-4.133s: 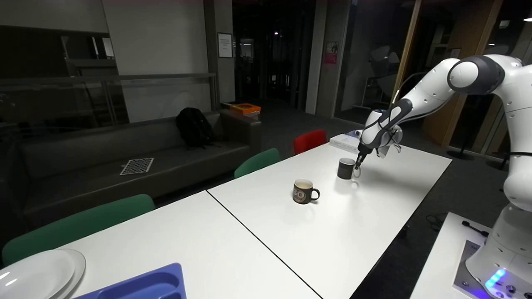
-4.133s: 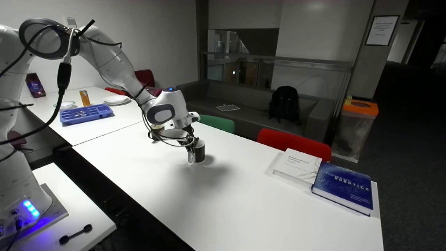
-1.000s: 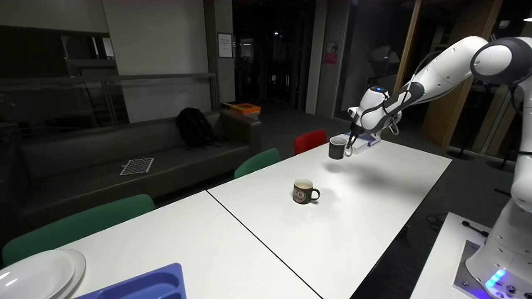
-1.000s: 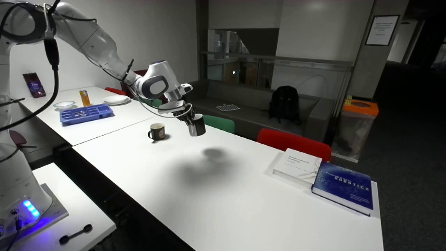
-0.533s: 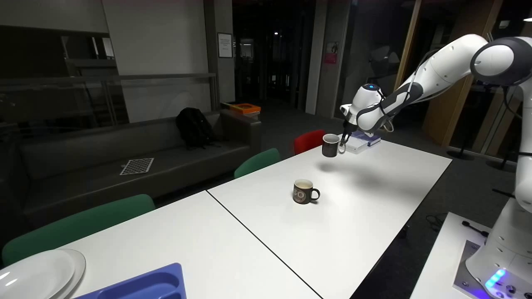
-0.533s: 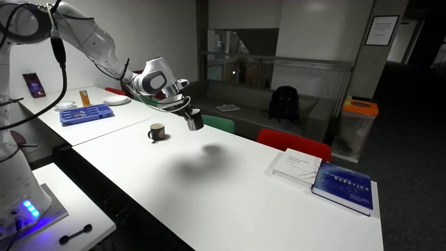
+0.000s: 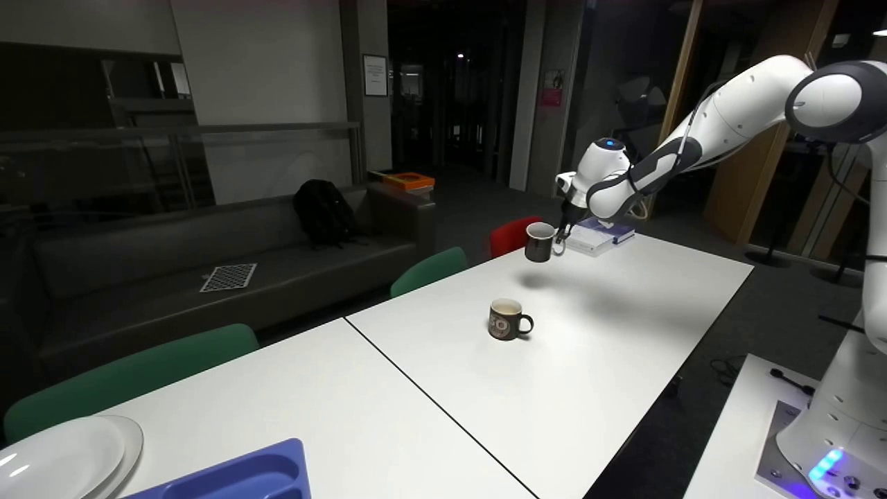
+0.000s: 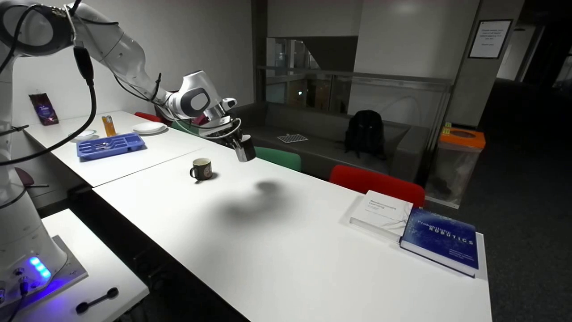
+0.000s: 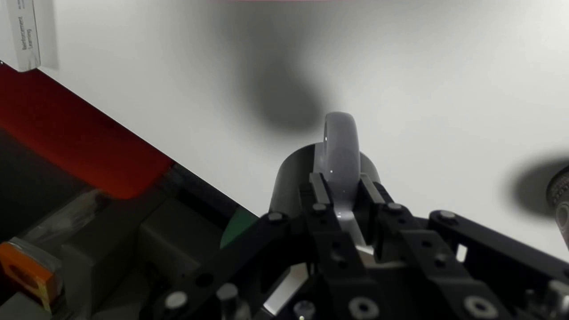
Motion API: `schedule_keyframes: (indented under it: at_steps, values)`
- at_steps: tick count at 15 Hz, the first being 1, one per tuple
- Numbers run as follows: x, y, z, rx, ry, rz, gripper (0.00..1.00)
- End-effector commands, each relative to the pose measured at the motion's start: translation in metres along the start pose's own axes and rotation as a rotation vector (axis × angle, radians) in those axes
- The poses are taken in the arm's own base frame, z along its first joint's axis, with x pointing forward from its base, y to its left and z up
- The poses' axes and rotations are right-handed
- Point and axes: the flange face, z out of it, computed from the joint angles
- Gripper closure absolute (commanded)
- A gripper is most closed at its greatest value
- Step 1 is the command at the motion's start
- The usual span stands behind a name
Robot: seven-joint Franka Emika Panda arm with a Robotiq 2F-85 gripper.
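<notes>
A dark mug with a pale handle and rim hangs above the white table in both exterior views, its body [image 7: 538,247] slightly tilted and its shadow below it. My gripper [image 9: 341,184] is shut on the handle [image 9: 341,142], with one finger on either side. Part of the mug's body [image 9: 289,191] shows behind the fingers in the wrist view; its inside is hidden there. On the table stands a second mug [image 8: 202,169], dark with a printed pattern, upright and apart from the gripper. Only its edge [image 9: 562,195] enters the wrist view at the right.
A blue tray [image 8: 111,147] and white plates [image 8: 149,128] lie on the far part of the table, past a seam. A white book [image 8: 381,213] and a blue book [image 8: 440,241] lie at the opposite end. Green [image 7: 429,270] and red [image 7: 513,235] chairs line one edge.
Gripper and held mug are higher than in the earliest frames, where the mug was at or near the table. Over the last second they have drifted toward the tray end. The patterned mug has not moved.
</notes>
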Motion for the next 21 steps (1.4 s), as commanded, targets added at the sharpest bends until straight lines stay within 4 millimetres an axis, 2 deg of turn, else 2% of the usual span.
schedule_keyframes:
  at_steps: [1,10,15,18,19,21]
  values:
    - [0.023,0.001,-0.020,-0.038,0.032,-0.032,0.95]
    - [0.055,-0.029,-0.026,0.002,0.067,-0.133,0.95]
    - [0.067,-0.044,-0.028,0.008,0.079,-0.218,0.95]
    - [0.068,-0.044,-0.027,0.018,0.085,-0.230,0.95]
    - [0.058,-0.057,-0.016,0.033,0.077,-0.211,0.80]
    - [0.058,-0.057,-0.016,0.033,0.077,-0.215,0.80]
